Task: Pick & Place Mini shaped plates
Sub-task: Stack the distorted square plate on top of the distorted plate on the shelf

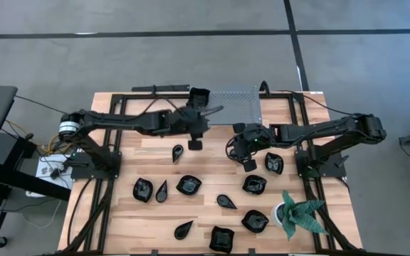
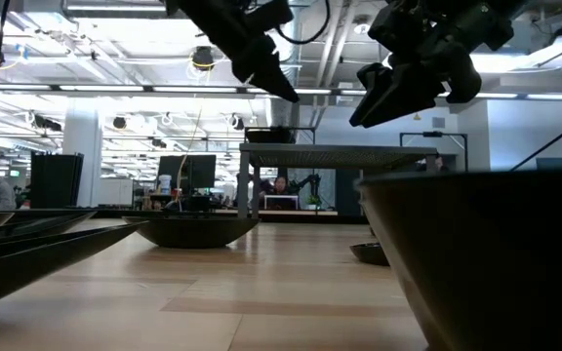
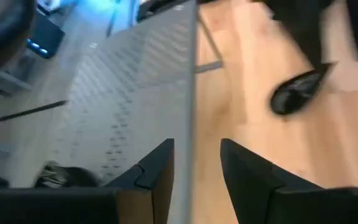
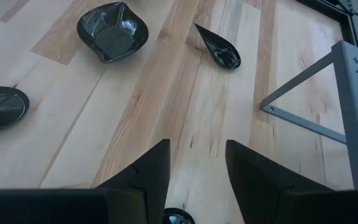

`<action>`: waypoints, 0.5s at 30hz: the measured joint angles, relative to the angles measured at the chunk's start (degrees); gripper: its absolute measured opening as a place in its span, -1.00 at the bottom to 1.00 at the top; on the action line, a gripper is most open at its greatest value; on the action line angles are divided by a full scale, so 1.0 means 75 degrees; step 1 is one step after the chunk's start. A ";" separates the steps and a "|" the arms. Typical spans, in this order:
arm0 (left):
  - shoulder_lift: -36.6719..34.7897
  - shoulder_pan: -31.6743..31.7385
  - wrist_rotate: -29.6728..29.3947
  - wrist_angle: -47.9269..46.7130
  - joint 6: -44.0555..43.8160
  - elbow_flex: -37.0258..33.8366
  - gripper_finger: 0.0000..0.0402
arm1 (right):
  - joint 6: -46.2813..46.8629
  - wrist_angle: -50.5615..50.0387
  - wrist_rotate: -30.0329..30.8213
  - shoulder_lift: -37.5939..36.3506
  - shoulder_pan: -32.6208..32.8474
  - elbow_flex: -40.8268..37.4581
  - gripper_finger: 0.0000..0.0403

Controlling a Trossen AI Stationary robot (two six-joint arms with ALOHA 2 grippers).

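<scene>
Several glossy black mini shaped plates lie on the wooden table, among them a teardrop (image 1: pixel 178 152), a wavy round (image 1: pixel 188 185) and a leaf shape (image 1: pixel 274 163). One more plate (image 1: pixel 199 94) sits at the left end of the grey perforated shelf (image 1: pixel 235 107). My left gripper (image 1: pixel 208 114) (image 3: pixel 196 152) hangs open over the shelf's near edge, with nothing between its fingers. My right gripper (image 1: pixel 237 140) (image 4: pixel 196 152) hovers open above bare wood near the table's middle, pointing toward the teardrop (image 4: pixel 217 47) and a wavy plate (image 4: pixel 112 31).
A green spiky plant (image 1: pixel 301 213) in a white pot stands at the near right. The shelf's slanted leg (image 4: pixel 303 121) rises beside my right gripper. In the low view, both grippers (image 2: pixel 286 88) (image 2: pixel 379 102) hang well above the plates (image 2: pixel 193 229).
</scene>
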 joint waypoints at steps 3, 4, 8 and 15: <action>0.0000 -0.0425 -0.0034 -0.0597 -0.0683 0.0000 -0.36 | 0.0000 -0.0003 -0.0003 0.0000 0.0000 0.0000 -0.26; 0.0000 -0.0574 -0.0036 -0.0835 -0.0991 0.0000 -0.37 | 0.0000 -0.0003 -0.0003 0.0000 0.0000 0.0000 -0.27; 0.0000 -0.1154 -0.0033 -0.1721 -0.2132 0.0000 -0.40 | 0.0220 -0.0003 -0.0032 0.0000 0.0000 0.0000 -0.29; 0.0000 -0.2050 0.0715 -0.2108 -0.3630 0.0000 -0.40 | 0.0464 0.0020 -0.0035 0.0000 0.0012 0.0000 -0.29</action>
